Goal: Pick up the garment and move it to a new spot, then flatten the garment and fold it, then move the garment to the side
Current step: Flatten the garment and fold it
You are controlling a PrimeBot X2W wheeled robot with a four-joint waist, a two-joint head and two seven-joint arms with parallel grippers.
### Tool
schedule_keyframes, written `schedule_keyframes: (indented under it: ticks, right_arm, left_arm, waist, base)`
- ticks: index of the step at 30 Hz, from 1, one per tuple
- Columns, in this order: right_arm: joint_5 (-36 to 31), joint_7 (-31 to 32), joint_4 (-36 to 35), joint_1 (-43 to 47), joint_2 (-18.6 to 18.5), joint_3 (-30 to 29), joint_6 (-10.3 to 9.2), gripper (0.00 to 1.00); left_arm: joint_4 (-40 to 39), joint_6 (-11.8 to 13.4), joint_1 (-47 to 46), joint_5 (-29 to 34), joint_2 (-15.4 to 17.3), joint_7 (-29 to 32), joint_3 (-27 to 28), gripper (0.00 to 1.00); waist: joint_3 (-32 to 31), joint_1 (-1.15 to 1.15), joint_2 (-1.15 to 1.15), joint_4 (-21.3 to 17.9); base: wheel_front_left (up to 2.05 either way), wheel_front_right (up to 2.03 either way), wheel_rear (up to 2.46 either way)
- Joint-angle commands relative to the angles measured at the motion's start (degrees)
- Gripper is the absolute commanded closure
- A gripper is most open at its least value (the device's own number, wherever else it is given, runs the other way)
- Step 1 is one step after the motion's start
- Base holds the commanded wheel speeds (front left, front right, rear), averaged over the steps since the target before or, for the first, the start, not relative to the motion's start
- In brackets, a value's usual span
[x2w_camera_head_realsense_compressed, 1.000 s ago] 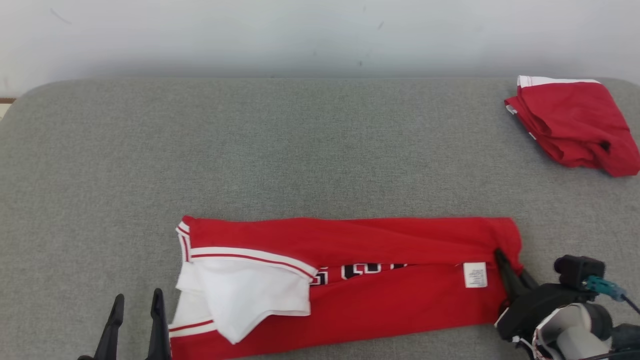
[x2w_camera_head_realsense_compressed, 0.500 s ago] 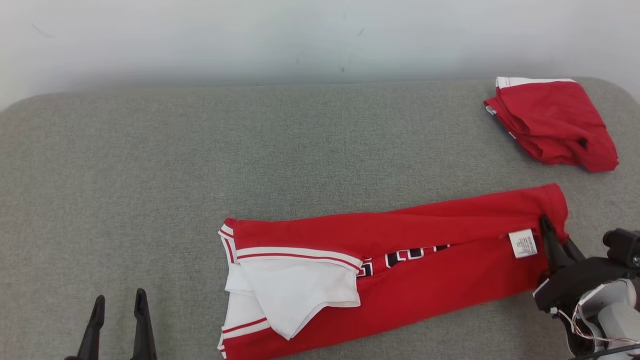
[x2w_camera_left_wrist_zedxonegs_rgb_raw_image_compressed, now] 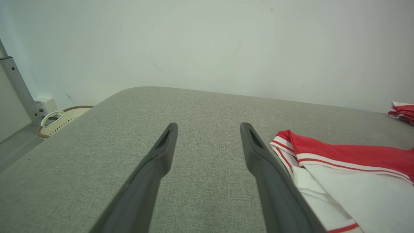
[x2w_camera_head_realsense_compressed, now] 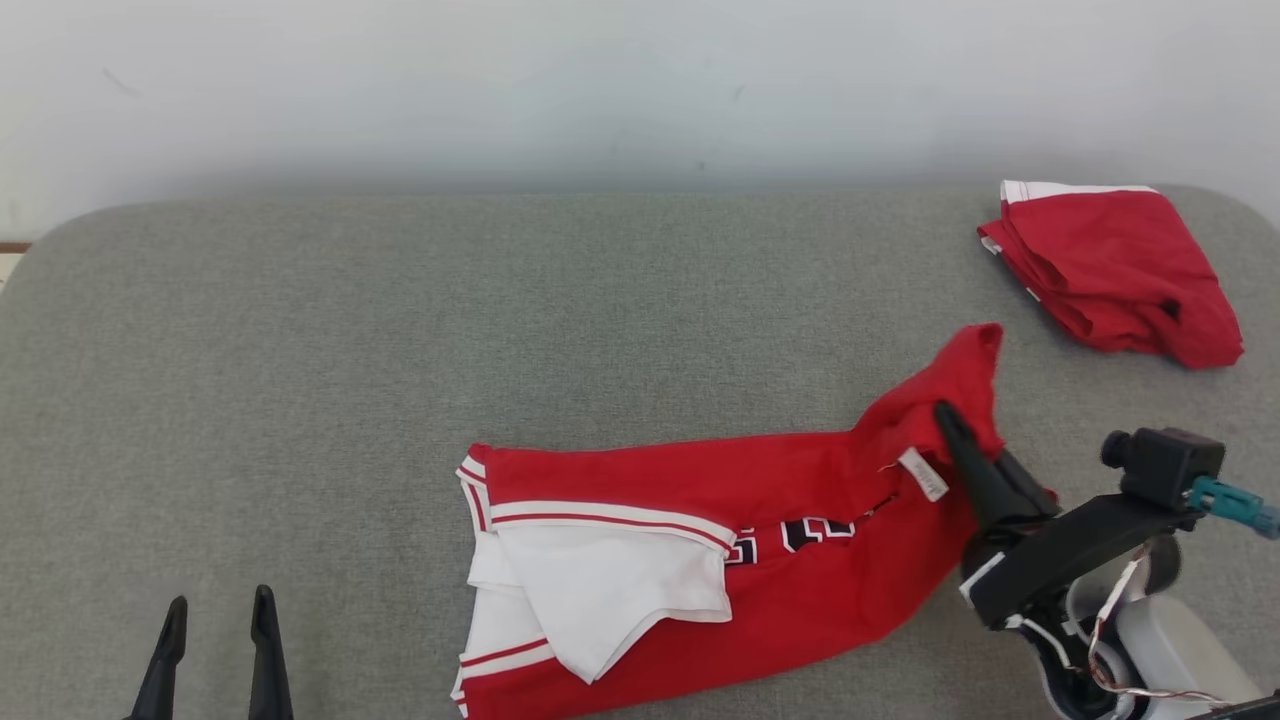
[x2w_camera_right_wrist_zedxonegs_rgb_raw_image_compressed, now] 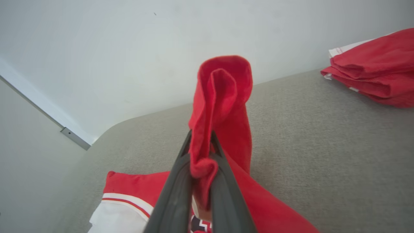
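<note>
The garment (x2w_camera_head_realsense_compressed: 720, 560) is a red jersey with white trim and black lettering, folded into a long strip on the grey table (x2w_camera_head_realsense_compressed: 500, 330). Its left end (x2w_camera_left_wrist_zedxonegs_rgb_raw_image_compressed: 339, 158) lies flat with a white flap on top. My right gripper (x2w_camera_head_realsense_compressed: 945, 415) is shut on the right end of the garment (x2w_camera_right_wrist_zedxonegs_rgb_raw_image_compressed: 220, 97) and holds it raised off the table, the cloth bunched upright between the fingers. My left gripper (x2w_camera_head_realsense_compressed: 215, 610) stands open at the lower left, apart from the jersey, with nothing between its fingers (x2w_camera_left_wrist_zedxonegs_rgb_raw_image_compressed: 161, 152).
A second red garment (x2w_camera_head_realsense_compressed: 1110, 270), folded, lies at the table's far right corner. A pale wall (x2w_camera_head_realsense_compressed: 640, 90) runs behind the table. Off the table's left end, in the left wrist view, a woven basket (x2w_camera_left_wrist_zedxonegs_rgb_raw_image_compressed: 61, 118) sits on the floor.
My right gripper has lifted the garment's right end off the table and carried it up and leftward, so the strip is shorter. The head camera has shifted. The left gripper stays open.
</note>
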Motion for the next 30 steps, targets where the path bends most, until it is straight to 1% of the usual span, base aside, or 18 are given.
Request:
schedule_keyframes:
  ticks: [1,5,10,17,22,25,30]
  right_arm:
    - [0.67,0.29,-0.78,0.93,0.59,0.45,-0.07,1.00]
    - [1.86,2.52,-3.73,0.84,1.93,3.12,-0.07,1.00]
    - [0.24,3.55,-3.93,-1.13,4.92,7.01,-0.06,1.00]
    - [-4.50,4.11,1.20,-5.15,9.84,12.41,-0.05,1.00]
    - [-3.76,4.14,5.84,-7.65,13.57,15.40,-0.06,1.00]
    - [-3.47,3.93,8.73,-9.09,15.20,16.96,-0.05,1.00]
    - [-2.53,3.28,11.99,-10.52,16.86,19.19,-0.05,1.00]
  left_arm:
    - [0.28,-0.23,0.14,0.61,0.16,-0.22,0.08,0.00]
    - [0.91,-0.64,-0.04,1.28,0.14,-0.23,0.26,0.00]
    - [1.56,-0.80,-0.63,1.17,0.02,-0.22,-0.28,0.00]
    - [3.21,-1.19,-1.63,1.43,-0.06,-0.22,-1.58,0.00]
    - [4.75,-1.70,-3.13,1.76,-0.08,-0.21,-1.84,0.00]
    - [5.48,-1.68,-3.63,1.77,-0.11,-0.21,-1.73,0.00]
    - [6.05,-1.70,-3.95,1.56,-0.12,-0.16,-1.87,0.00]
  waist:
    - [-0.51,0.00,0.00,0.56]
    - [-1.17,0.00,0.00,1.76]
    - [-1.68,0.00,0.00,3.39]
    - [-1.78,0.00,0.00,6.12]
    - [-1.97,0.00,0.00,7.71]
    - [-2.03,0.00,0.00,8.52]
    - [-2.03,0.00,0.00,9.62]
  base:
    - [0.00,0.00,0.00]
    - [0.00,0.00,0.00]
    - [0.00,0.00,0.00]
    - [0.00,0.00,0.00]
    - [0.00,0.00,0.00]
    - [0.00,0.00,0.00]
    - [0.00,0.00,0.00]
